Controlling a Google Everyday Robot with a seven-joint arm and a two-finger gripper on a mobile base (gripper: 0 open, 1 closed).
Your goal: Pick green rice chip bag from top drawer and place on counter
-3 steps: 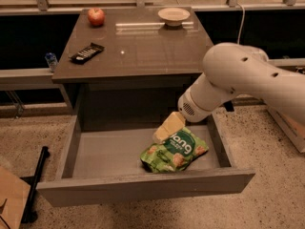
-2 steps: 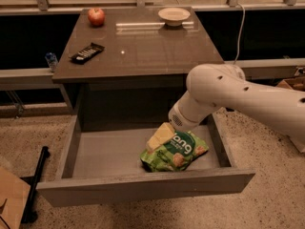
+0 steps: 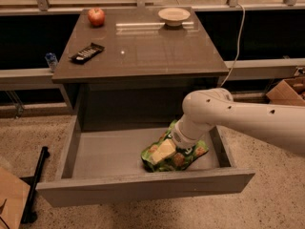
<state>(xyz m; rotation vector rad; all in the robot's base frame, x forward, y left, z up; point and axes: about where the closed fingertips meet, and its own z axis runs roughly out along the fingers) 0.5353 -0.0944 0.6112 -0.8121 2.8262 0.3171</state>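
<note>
Top drawer, wide shallow grey drawer with a plain flat front (image 3: 143, 186), stands pulled fully out below the glossy grey-brown counter top (image 3: 143, 56). The crinkly bright-green rice chip bag with pictured tan chips (image 3: 189, 155) lies on the drawer floor, right of centre and close to the right wall, in much the same spot as a second ago. The change is in the arm. The white, rounded arm (image 3: 248, 120) reaches in from the right, and its bulky joint has dropped and swung left, so it now hangs just over the drawer's right rear corner instead of up level with the counter edge. The pale cream gripper (image 3: 162, 151) has come down and left with it. Before, it hovered above the bag's rear edge; I now see it lying over the bag's middle, apparently touching it. I cannot tell how far the jaws stand apart, nor whether they have hold of the bag. Unchanged on the counter: the red apple (image 3: 96, 16) at rear left, the shallow cream bowl (image 3: 174, 15) at rear right, the black remote control (image 3: 87, 52) by the left edge.
</note>
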